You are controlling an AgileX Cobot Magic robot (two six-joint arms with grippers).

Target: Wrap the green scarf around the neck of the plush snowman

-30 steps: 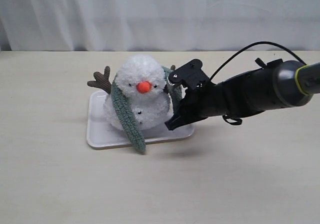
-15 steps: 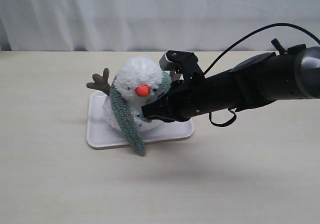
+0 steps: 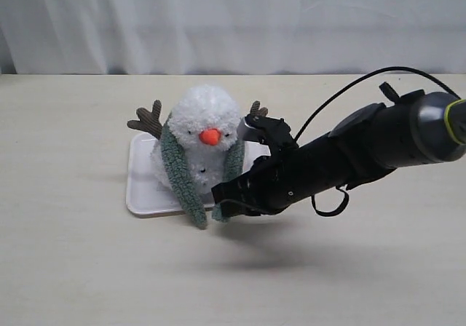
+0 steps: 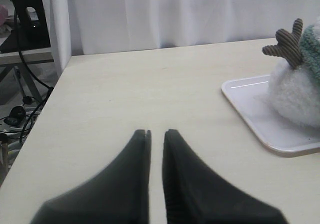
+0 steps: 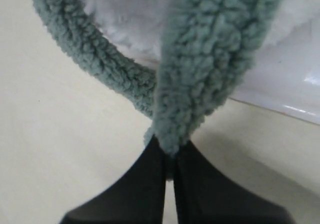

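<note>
The plush snowman (image 3: pixel 204 133) sits upright on a white tray (image 3: pixel 140 191). The green scarf (image 3: pixel 179 177) is draped behind its head, and one strand hangs down each side of the orange nose. My right gripper (image 3: pixel 223 204) is low in front of the tray's near edge, shut on the tip of the right-hand strand (image 3: pixel 234 160). The right wrist view shows that strand (image 5: pixel 210 59) pinched in the right gripper (image 5: pixel 171 151), with the other strand (image 5: pixel 90 59) curving beside it. My left gripper (image 4: pixel 156 133) is away from the toy, shut, with a thin slit and nothing in it.
A white curtain (image 3: pixel 233 20) hangs behind the beige table (image 3: pixel 87 268). In the left wrist view the tray (image 4: pixel 250 104), a brown stick arm (image 4: pixel 287 41) and the snowman's body (image 4: pixel 295 94) lie ahead; past the table's side edge are cables (image 4: pixel 20 114).
My right gripper swung from the snowman's own left side across its front and down to the tray's near edge, drawing the scarf's right end down over the body. The snowman rocked slightly.
</note>
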